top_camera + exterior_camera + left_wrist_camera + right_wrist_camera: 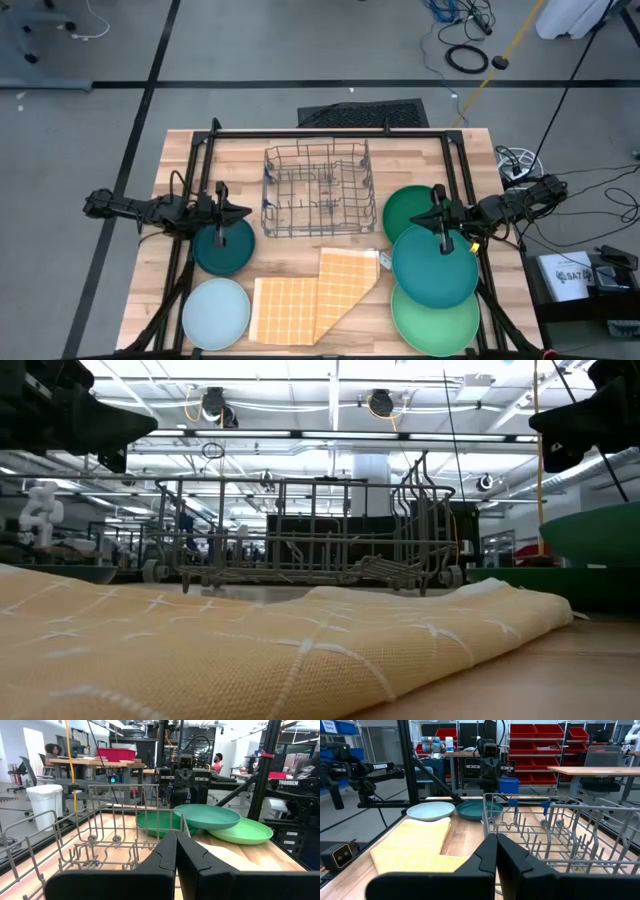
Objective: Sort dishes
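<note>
Left gripper: the left gripper (222, 228) hung over the dark teal plate (224, 250) at the table's left side, its two fingers (162, 865) pressed together with nothing between them
Right gripper: the right gripper (441, 232) hung over the teal-blue plate (435, 267) at the table's right side, its fingers (485, 865) likewise closed together and empty
Left-side dishes: the dark teal plate lay flat just beside the wire rack's near-left corner; the pale blue plate (215, 314) lay flat nearer the table's front edge, just beside the orange checked cloth (310, 295)
Right-side dishes: the deep green plate (405, 210) lay just right of the rack; the teal-blue plate overlapped it and also overlapped the light green plate (436, 322) nearer the front edge
Rack: the wire rack (318, 190) stood empty between the two arms, towards the table's back
Deciding relation: each arm had a plate almost straight beneath its fingertips, so the nearest dish lay downward, not sideways; the rack lay inward from both
Nearer arm: left for the dark teal and pale blue plates, right for the three stacked ones
Judgement: on the right, the teal-blue plate lay uppermost and probably had to be lifted first; the fingers would have to part before any grasp
</note>
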